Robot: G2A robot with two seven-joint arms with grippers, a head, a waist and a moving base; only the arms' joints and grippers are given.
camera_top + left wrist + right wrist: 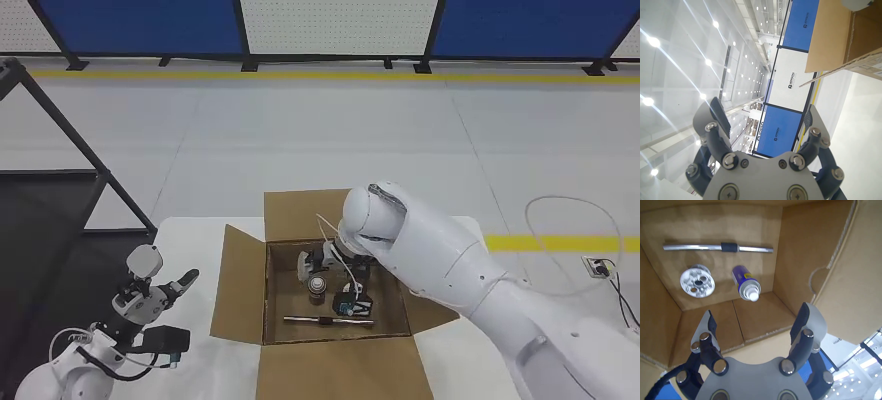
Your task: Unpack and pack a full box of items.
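Now we see the cardboard box (240, 290) standing open on the white table (195, 240), its flaps folded outward. The right arm comes over the far right side of the box and bends down into it. The right gripper (756, 315) hangs inside the opening, above the box floor, with its 2 fingers spread wide and nothing held between them.

Below it we count 3 items on the floor of the box. A metal rod (718, 247) with a black sleeve around its middle lies flat. From above, it runs parallel to the wall nearest the robot and just beside it. A blue spray can (745, 283) stands upright near the middle of the floor, its white nozzle pointing up. A pale flanged hub (697, 283) with a ring of holes sits beside the can, apart from both the can and the rod. None of the 3 touches the right gripper.

The left gripper (170, 278) is over the left end of the table, to the left of the box's left flap and apart from it, pointing upward. In its own wrist view we see the 2 fingers standing apart and empty, with a brown side of the box (829, 37) farther off.
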